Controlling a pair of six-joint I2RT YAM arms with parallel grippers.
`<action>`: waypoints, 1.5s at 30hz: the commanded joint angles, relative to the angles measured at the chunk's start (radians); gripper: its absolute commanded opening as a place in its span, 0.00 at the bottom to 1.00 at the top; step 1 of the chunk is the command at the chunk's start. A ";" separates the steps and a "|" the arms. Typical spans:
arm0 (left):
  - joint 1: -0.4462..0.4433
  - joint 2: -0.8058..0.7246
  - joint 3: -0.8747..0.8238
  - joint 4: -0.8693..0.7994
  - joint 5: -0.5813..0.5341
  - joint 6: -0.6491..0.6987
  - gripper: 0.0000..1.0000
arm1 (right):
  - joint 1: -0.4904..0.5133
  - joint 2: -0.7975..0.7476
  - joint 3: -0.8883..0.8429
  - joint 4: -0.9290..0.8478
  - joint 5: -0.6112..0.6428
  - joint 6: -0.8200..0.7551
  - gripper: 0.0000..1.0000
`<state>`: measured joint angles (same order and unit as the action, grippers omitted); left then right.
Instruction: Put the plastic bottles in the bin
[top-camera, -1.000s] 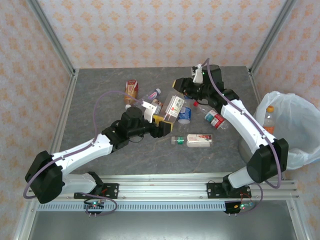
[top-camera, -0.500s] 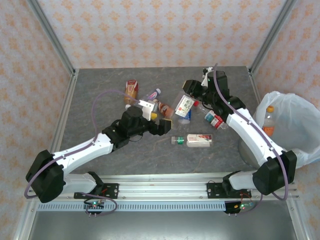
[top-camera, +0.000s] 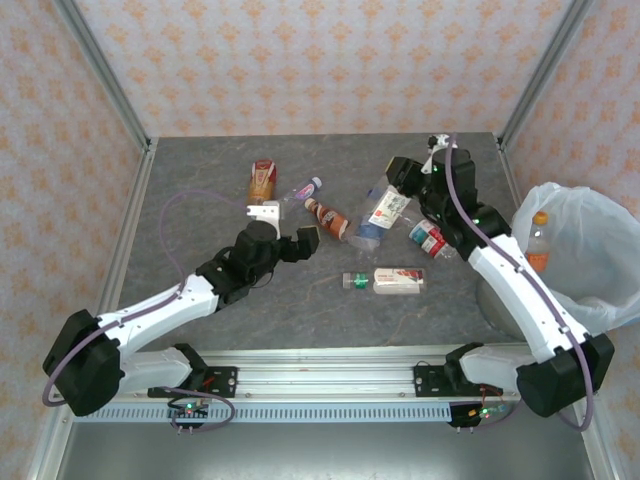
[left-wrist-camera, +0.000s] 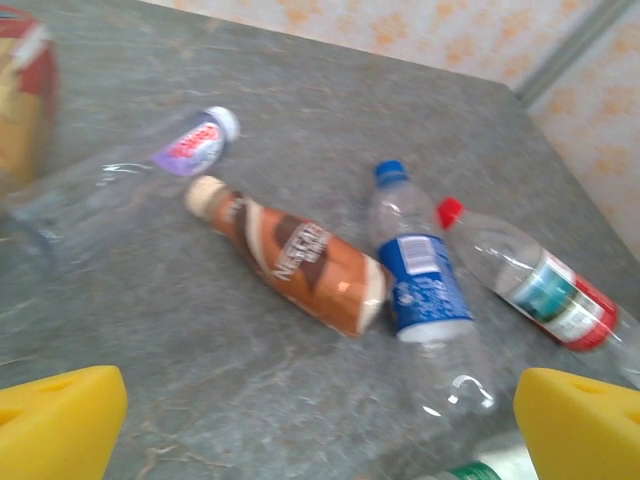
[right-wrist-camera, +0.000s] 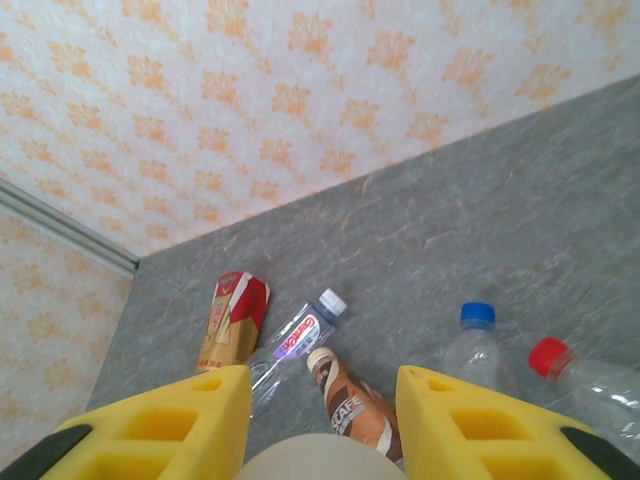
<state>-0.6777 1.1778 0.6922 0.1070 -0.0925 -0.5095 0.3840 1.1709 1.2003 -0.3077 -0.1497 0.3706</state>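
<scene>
Now, orange-capped bottle (top-camera: 540, 243) inside bagged bin (top-camera: 600, 295), left fingers (left-wrist-camera: 60, 420) spread apart, right fingers (right-wrist-camera: 470, 420) clamping white-labelled bottle (top-camera: 386, 208)

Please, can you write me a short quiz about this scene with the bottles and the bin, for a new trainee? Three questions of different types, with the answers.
1. True or false: the left gripper has its fingers shut on the brown bottle.
2. What already lies in the bin? A) a bottle with an orange cap B) a bottle with a blue cap C) a bottle with a green cap
3. Which gripper holds a bottle above the table?

Key:
1. False: its fingers are open, and the brown bottle lies free on the table.
2. A
3. The right gripper, shut on a white-labelled bottle.
</scene>
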 joint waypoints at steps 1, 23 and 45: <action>0.009 -0.028 -0.016 -0.041 -0.176 -0.071 1.00 | 0.001 -0.073 0.011 -0.025 0.100 -0.075 0.00; 0.019 -0.021 -0.045 -0.017 -0.155 -0.107 1.00 | 0.003 -0.497 -0.099 0.183 0.636 -0.369 0.00; 0.020 0.064 0.002 0.003 -0.095 -0.113 1.00 | -0.094 -0.471 0.067 0.294 1.021 -0.925 0.00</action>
<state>-0.6662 1.2381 0.6613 0.0837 -0.1944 -0.6106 0.3168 0.7059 1.2518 -0.0574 0.8108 -0.4927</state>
